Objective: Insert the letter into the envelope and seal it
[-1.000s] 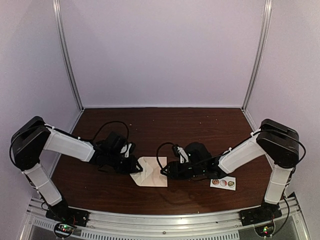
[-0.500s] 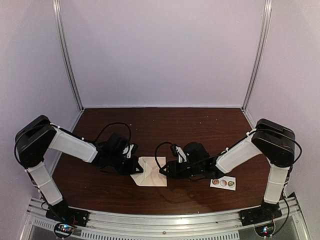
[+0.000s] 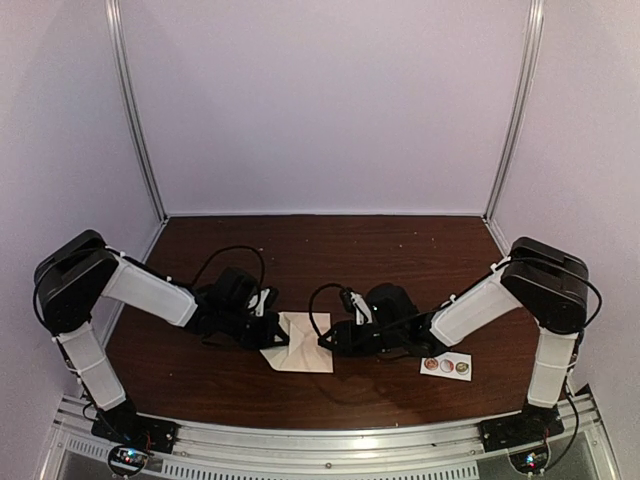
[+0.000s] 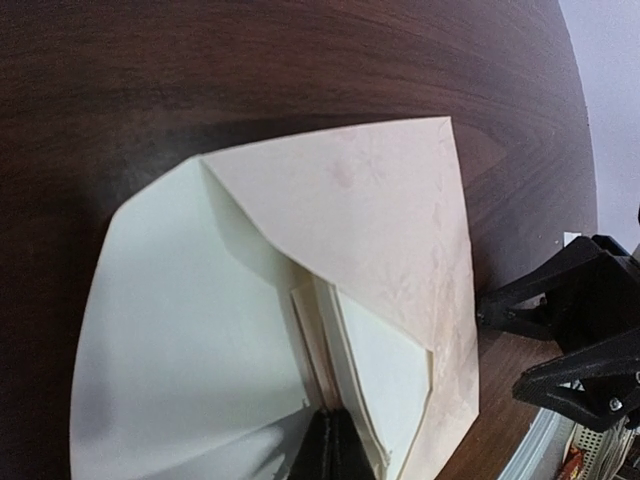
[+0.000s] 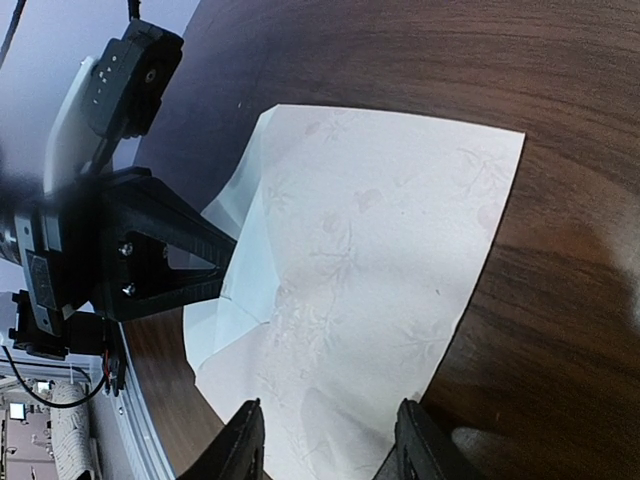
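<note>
We find the envelope (image 3: pixel 302 343), light, limp and crease-prone, flat on the surface (image 3: pixel 350 260) near centre, left end effector (image 4: pixel 328 447) pinched shut on the letter at its open mouth, right end effector (image 5: pixel 325 440) part-open astride its right edge; edge grips judged best.

The top camera looks down from high behind over the whole table (image 3: pixel 350 250). Both wrist cameras sit low and close, facing each other across the envelope (image 3: pixel 303 345), which fills their frames.
</note>
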You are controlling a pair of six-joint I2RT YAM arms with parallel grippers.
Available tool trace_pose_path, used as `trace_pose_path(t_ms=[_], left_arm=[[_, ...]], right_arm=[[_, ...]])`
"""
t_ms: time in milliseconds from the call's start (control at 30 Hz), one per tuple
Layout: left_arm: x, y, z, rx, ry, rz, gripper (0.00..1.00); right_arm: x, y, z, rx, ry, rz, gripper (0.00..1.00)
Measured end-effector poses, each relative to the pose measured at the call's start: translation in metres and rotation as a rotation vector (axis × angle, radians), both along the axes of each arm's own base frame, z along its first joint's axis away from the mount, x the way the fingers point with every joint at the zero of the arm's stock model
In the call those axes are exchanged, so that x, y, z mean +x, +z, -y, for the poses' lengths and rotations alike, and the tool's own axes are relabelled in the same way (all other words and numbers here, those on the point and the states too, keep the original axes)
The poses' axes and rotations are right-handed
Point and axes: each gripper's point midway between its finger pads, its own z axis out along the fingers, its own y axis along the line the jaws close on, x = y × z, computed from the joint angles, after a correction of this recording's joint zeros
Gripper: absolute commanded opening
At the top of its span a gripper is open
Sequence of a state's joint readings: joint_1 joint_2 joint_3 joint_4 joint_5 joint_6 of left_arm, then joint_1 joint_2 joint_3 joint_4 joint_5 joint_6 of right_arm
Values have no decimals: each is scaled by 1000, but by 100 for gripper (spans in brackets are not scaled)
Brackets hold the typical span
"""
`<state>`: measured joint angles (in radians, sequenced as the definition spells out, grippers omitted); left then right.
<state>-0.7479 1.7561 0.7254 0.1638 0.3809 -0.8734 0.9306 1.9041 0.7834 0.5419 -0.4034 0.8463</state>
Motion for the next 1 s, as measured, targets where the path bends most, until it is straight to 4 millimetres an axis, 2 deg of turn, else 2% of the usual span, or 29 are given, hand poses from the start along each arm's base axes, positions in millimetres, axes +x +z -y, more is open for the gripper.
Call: trace_pose_path(t_ms=[133, 200, 300, 433, 500, 600, 733, 800, 1000], left_arm=[[1, 3, -4, 10, 13, 15, 16], [3, 11, -8, 18, 24, 41, 22], [10, 43, -13, 2, 50, 121, 28], [22, 84, -28, -31, 103, 224, 28], [28, 89, -40, -30, 138, 242, 26], [31, 70, -67, 12, 193, 210, 21], [20, 33, -96, 86, 234, 124, 18], [13, 21, -102, 108, 233, 90, 16], [4, 6, -107, 121, 226, 51, 11]], right_arm=[[0, 0, 0, -3, 1, 0, 47], [0, 0, 0, -9, 3, 1, 49], [-1, 2, 5, -33, 2, 4, 53], [-2, 13, 10, -57, 6, 31, 52], [-2, 22, 11, -55, 9, 47, 49], [-4, 33, 9, -46, 25, 76, 41], [-7, 39, 2, -36, 50, 89, 30], [-11, 40, -4, -27, 69, 89, 27], [-15, 29, -17, -23, 110, 64, 25]])
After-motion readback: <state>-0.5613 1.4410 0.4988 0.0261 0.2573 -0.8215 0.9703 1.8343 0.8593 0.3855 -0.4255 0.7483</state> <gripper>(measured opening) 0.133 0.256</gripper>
